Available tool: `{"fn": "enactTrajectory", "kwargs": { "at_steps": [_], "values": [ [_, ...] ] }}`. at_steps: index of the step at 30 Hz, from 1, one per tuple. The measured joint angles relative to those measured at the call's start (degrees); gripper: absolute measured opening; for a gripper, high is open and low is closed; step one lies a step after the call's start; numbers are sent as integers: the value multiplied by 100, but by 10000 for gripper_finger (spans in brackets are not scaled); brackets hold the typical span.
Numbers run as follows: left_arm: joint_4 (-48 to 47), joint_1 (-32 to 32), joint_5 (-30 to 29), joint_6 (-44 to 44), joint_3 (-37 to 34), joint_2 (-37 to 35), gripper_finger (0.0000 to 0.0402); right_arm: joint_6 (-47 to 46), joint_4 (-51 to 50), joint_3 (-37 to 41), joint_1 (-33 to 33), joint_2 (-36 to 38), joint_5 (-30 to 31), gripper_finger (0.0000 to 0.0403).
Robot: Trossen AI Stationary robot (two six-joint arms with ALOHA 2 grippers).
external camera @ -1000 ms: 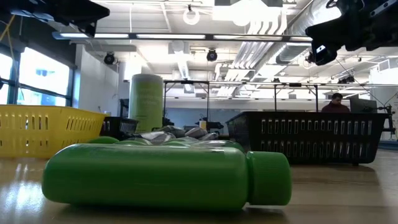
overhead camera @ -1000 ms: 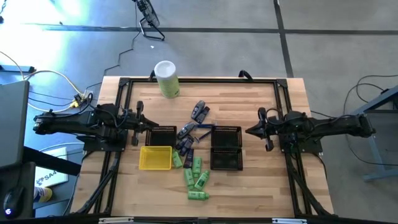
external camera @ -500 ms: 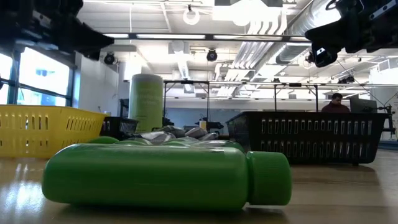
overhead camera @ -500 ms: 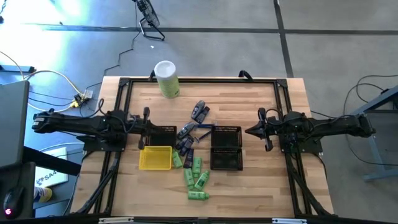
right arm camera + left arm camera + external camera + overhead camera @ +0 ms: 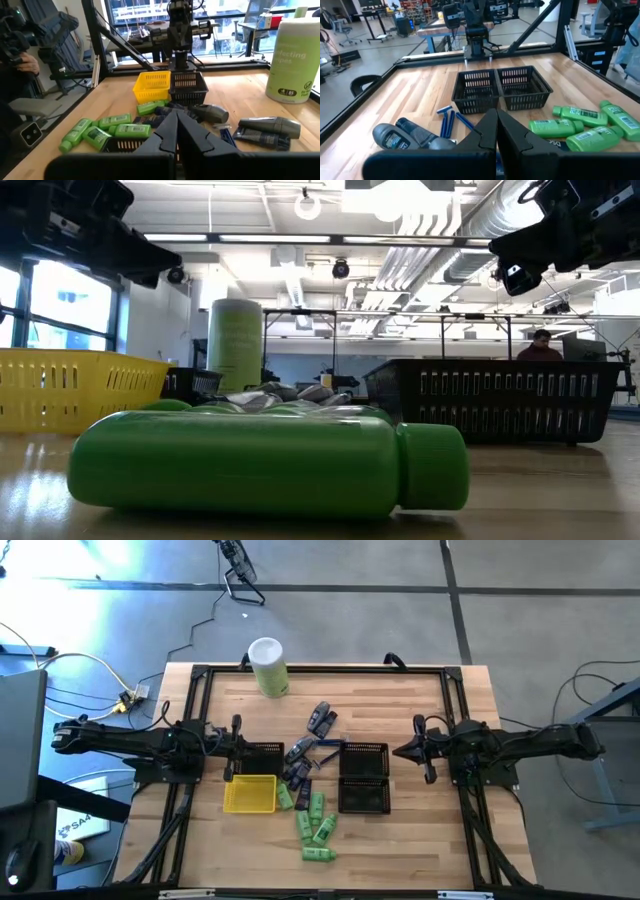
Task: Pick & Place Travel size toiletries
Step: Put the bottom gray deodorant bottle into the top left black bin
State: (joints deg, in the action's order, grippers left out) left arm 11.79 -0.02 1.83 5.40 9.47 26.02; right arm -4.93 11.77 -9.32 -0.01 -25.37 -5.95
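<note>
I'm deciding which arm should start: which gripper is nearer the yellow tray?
Left. The left gripper hangs shut above the black basket behind the yellow tray. The right gripper, also shut, waits beyond the black baskets.

Pretty bright from where I sit: ceiling strip lights, window glare, and the nearest green bottle [image 5: 265,462] is soft-focus.

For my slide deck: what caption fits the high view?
Both shut grippers, left gripper and right gripper, flank green bottles, a yellow tray and black baskets.
</note>
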Motion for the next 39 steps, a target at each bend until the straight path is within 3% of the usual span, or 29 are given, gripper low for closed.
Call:
{"fn": "enactTrajectory", "kwargs": {
  "at_steps": [30,39],
  "values": [
    [-187,1,-139,34,5,1,1,216,397,-2,2,-74,9,2],
    [63,1,-155,33,9,0,1,-815,566,-4,2,-72,-49,2]
  ]
}}
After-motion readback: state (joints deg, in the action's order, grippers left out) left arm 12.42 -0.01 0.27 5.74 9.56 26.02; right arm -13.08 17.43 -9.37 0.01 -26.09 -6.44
